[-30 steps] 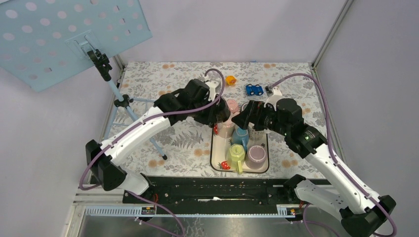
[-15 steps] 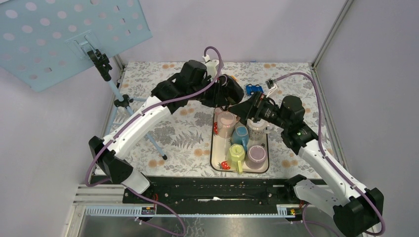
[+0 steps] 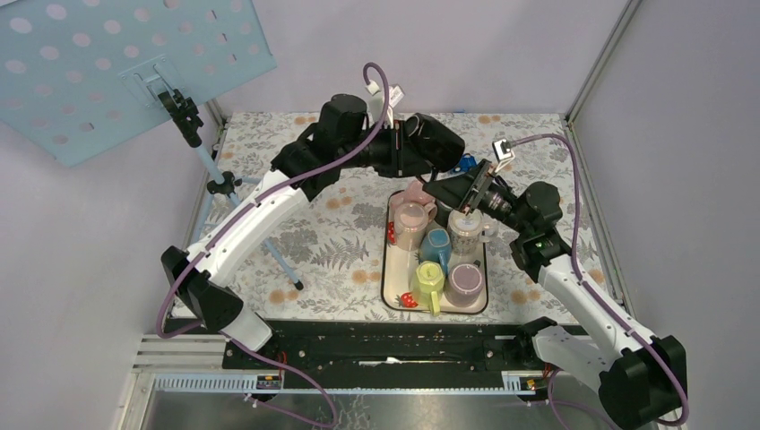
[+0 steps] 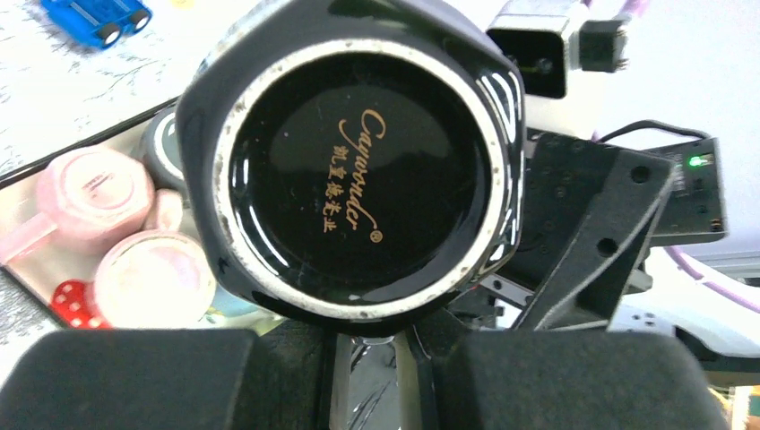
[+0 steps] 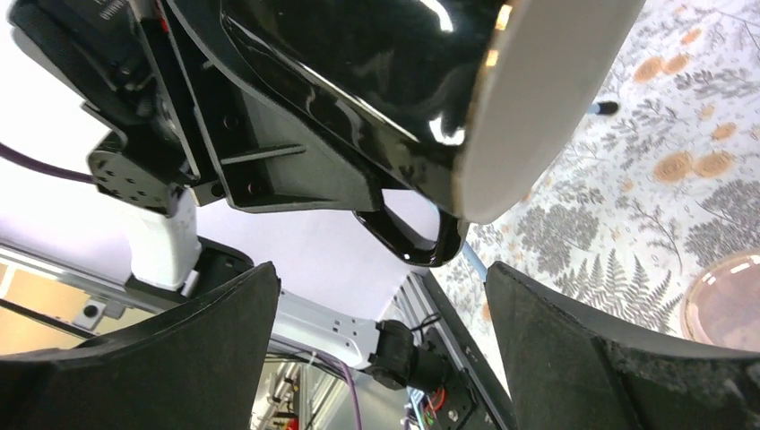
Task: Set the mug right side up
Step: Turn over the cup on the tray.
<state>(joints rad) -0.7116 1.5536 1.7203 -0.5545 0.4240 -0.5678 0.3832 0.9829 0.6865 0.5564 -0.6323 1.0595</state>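
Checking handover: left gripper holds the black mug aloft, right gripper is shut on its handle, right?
No: the right gripper is open, clear of the handle, as the right wrist view shows. The left gripper holds the black mug aloft.

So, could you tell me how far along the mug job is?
Done: the black mug is off the tray, clamped in the left claw. In hand: it hangs tipped sideways, the open right claw beside it. Left: turn it upright and set it down.
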